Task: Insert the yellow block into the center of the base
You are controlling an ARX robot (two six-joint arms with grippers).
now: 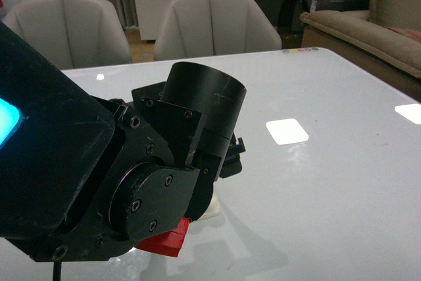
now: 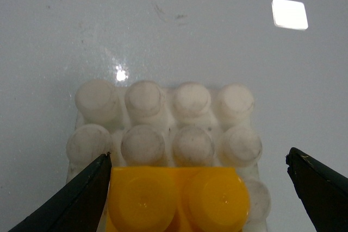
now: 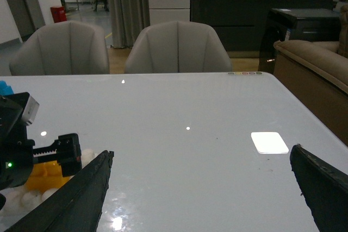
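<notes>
In the left wrist view the yellow block (image 2: 179, 199) sits on studs of the white base (image 2: 163, 123), on the side nearest the camera. My left gripper (image 2: 198, 158) is open and straddles the block. One finger (image 2: 81, 199) is right beside the block and the other stands well clear. In the right wrist view the block (image 3: 46, 175) and the base (image 3: 32, 196) show under my left gripper (image 3: 54, 153). My right gripper (image 3: 201, 158) is open and empty over bare table. In the front view my left arm (image 1: 151, 176) hides the block; only an edge of the base (image 1: 214, 210) shows.
A red brick (image 1: 164, 238) lies under the left arm near the table's front. A bright white rectangle without studs (image 1: 287, 131) shows on the glossy white table (image 1: 342, 195). Chairs stand behind the far edge and a sofa at the right. Something blue (image 3: 4, 86) shows at the picture's edge.
</notes>
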